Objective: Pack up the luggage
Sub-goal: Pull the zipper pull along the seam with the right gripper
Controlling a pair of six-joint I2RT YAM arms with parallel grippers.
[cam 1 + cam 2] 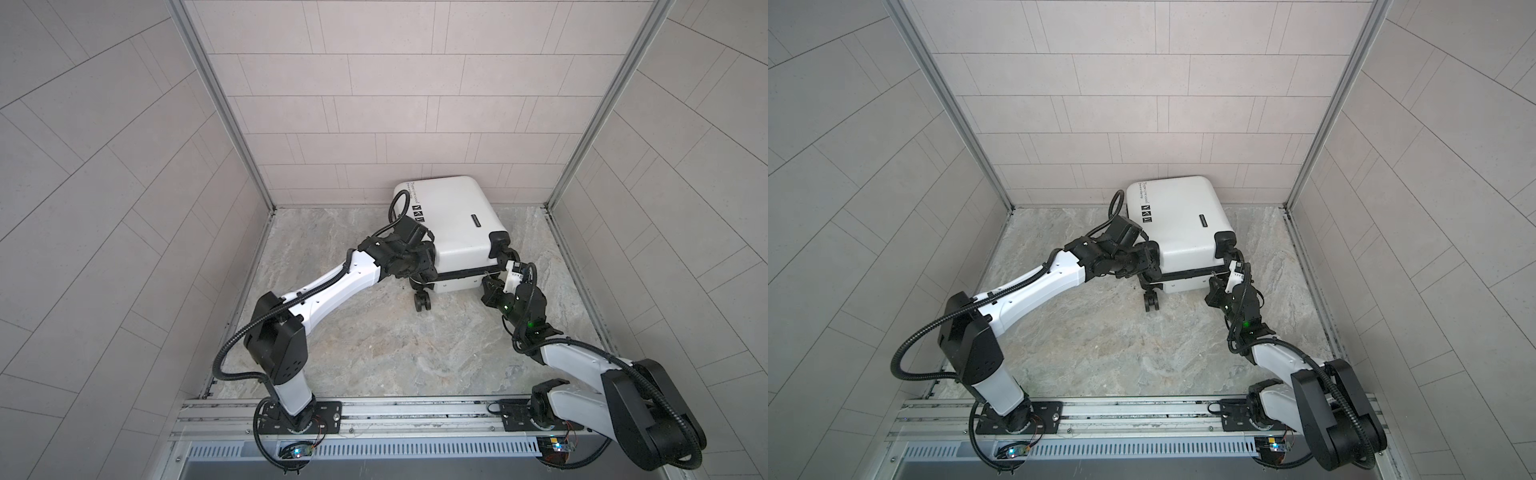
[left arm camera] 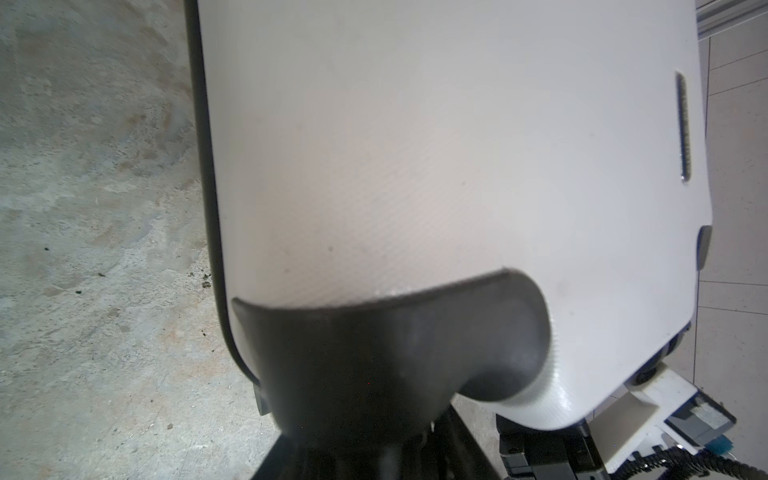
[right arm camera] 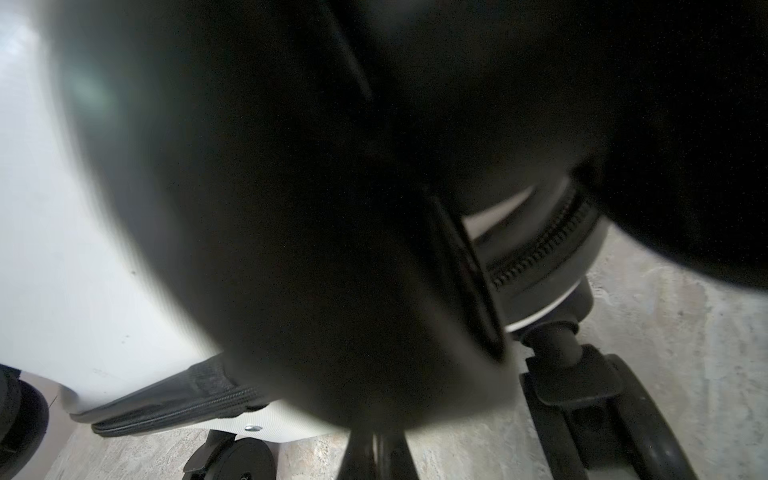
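Left hand (image 1: 422, 262), black, is pushed up against the near left corner of the small white hard-shell suitcase (image 1: 453, 220), right over the black wheel housing (image 2: 374, 353); whether it grasps that corner or only braces it cannot be told. Right hand (image 1: 506, 258) is clenched tight at the near right corner, beside the black zipper seam (image 3: 536, 245); the right wrist view is too blocked to show whether a pull tab is pinched.

The suitcase lies flat on the grey marbled table (image 1: 374, 345), printed face up, near the tiled back wall (image 1: 395, 124).

Likely trouble — a tug along the seam could drag or pivot the case if the left brace slips; the black caster wheel (image 1: 422, 301) at the near edge looks to offer little hold; clenched fingers could also slide off the zip.

Both shells are together, so the contents are hidden — whether the zip is fully run cannot be told.
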